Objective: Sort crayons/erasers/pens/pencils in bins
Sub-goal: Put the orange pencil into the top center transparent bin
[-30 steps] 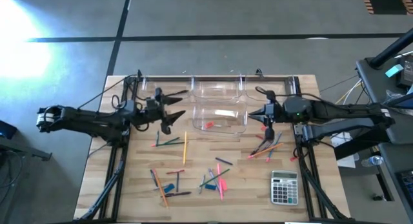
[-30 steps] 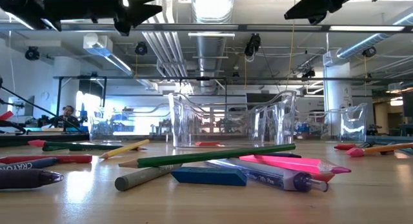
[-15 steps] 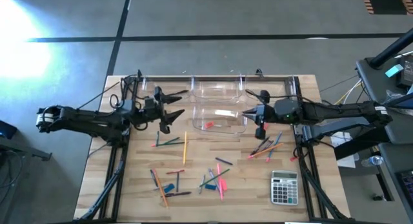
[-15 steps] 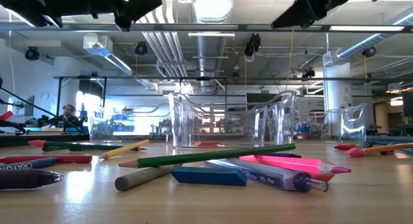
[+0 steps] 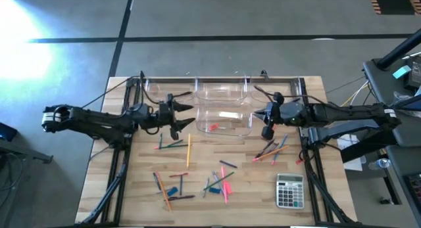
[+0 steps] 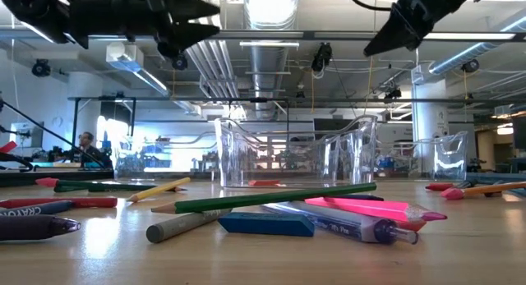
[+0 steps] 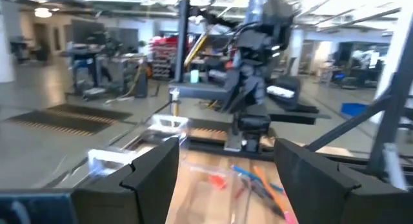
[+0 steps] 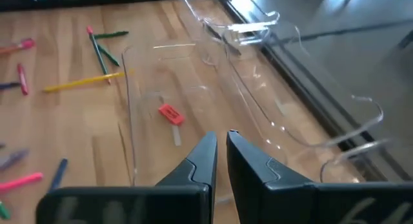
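Note:
Pencils, pens and crayons lie loose on the wooden table: a yellow pencil point(image 5: 188, 151), a mixed cluster point(image 5: 217, 182) with a blue eraser point(image 5: 172, 190) near the front, and another cluster point(image 5: 272, 149) at the right. Clear bins stand at the far middle, one point(image 5: 222, 91) behind another point(image 5: 223, 120). On the nearer bin's floor lies a red eraser point(image 8: 170, 113). My left gripper point(image 5: 186, 115) hangs open and empty above the table, left of the bins. My right gripper point(image 5: 258, 115) hangs shut and empty at their right, its fingers point(image 8: 221, 139) over the nearer bin.
A grey calculator point(image 5: 289, 190) lies at the near right corner. More clear bins point(image 8: 258, 30) stand along the table's far edge. In the low view a green pencil point(image 6: 271, 199) and the blue eraser point(image 6: 265, 225) lie close to the camera.
My left gripper has moved toward the bins and sunk a little, staying open. My right gripper has rolled and tipped its fingers downward over the nearer bin, staying shut. Nothing on the table has moved.

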You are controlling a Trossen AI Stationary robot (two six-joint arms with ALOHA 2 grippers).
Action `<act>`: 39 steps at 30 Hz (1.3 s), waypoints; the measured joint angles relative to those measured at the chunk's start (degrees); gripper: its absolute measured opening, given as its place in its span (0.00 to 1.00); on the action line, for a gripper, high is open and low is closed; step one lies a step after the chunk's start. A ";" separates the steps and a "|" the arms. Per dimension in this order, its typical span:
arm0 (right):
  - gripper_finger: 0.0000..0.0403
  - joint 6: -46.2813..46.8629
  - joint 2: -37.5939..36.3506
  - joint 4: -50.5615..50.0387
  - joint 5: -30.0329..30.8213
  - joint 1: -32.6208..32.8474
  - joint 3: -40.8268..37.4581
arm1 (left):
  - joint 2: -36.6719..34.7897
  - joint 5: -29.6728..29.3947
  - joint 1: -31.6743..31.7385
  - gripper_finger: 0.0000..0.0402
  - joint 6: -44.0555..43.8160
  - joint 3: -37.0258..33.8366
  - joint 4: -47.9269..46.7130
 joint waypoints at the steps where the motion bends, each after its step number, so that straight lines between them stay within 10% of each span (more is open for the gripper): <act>1: 0.07 0.03 -0.02 -1.85 -0.07 -0.01 0.71 | -0.11 1.08 -0.02 0.60 0.02 0.38 -0.03; 16: 0.07 6.35 8.42 -41.57 -5.00 -0.37 23.12 | -3.49 5.47 0.11 0.60 -4.36 0.05 -0.36; 30: 0.37 6.20 17.14 -44.65 -16.73 1.66 10.82 | -9.29 7.10 -0.01 0.60 -1.42 0.03 -3.98; 39: 0.36 6.24 11.42 -34.13 -18.09 2.43 1.42 | -12.83 7.22 -0.02 0.60 -1.44 -0.12 -8.07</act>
